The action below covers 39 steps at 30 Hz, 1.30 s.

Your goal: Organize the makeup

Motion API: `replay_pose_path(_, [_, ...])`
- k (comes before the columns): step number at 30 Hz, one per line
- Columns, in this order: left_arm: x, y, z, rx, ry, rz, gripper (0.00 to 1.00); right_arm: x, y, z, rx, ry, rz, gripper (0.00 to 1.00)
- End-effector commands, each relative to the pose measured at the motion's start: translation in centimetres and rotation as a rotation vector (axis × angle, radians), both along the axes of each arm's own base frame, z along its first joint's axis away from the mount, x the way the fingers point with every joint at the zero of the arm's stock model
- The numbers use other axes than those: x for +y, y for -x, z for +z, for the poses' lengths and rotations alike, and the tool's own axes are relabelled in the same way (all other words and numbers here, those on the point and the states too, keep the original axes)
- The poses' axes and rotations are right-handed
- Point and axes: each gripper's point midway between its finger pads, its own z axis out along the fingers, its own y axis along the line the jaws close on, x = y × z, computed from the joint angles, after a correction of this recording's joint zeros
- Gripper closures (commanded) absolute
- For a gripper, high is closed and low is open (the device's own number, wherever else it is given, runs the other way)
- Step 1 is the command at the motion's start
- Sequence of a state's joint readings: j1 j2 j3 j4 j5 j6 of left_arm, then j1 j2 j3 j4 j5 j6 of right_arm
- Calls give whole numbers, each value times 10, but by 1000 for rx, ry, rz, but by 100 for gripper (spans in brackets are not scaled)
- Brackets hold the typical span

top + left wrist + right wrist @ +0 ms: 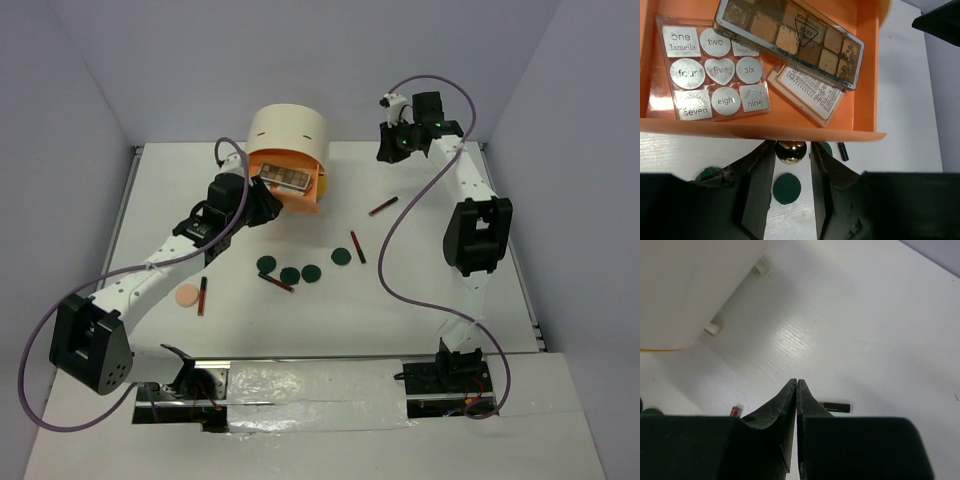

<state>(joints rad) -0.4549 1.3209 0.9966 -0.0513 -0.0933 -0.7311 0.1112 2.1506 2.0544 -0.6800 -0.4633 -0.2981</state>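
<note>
At the bottom centre of the left wrist view, the left gripper (792,167) straddles the knob (791,151) of the orange drawer (867,75), jaws part-open and about touching it, though I cannot tell if they pinch. The right gripper (797,386) is pressed shut and empty. Palettes (790,37) lie in the drawer while discs (290,274), sticks (357,246) and puff (187,296) lie loose at centre and lower left of the top view, so I judge the drawer is being worked, which next calls for a firm pinch and a straight move along its run
</note>
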Motion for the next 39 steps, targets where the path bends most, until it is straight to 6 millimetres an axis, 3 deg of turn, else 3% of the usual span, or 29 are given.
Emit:
replay_pose_path(1, [0, -18, 31, -99, -33, 10, 54, 1, 16, 15, -11, -51, 40, 89])
replay_pose_path(12, [-2, -54, 56, -153, -78, 38, 52, -20, 51, 17, 28, -125, 67, 76])
replay_pose_path(17, [4, -75, 62, -162, -99, 79, 51, -21, 66, 24, 25, -150, 96, 69])
replay_pose_path(19, [8, -85, 56, -150, -97, 85, 50, -15, 76, 27, 37, -181, 138, 61])
replay_pose_path(20, [9, -90, 62, -159, -90, 88, 50, -25, 79, 31, 29, -190, 131, 58])
replay_pose_path(23, [14, -105, 61, -155, -87, 89, 49, -29, 89, 48, 4, -230, 154, 50])
replay_pose_path(24, [18, -109, 60, -152, -90, 92, 49, -31, 93, 45, 13, -238, 147, 48])
replay_pose_path(29, [18, -122, 57, -145, -79, 78, 49, -37, 105, 37, 29, -226, 125, 47])
replay_pose_path(39, [17, -125, 58, -155, -62, 62, 49, -43, 99, 33, 39, -210, 71, 48])
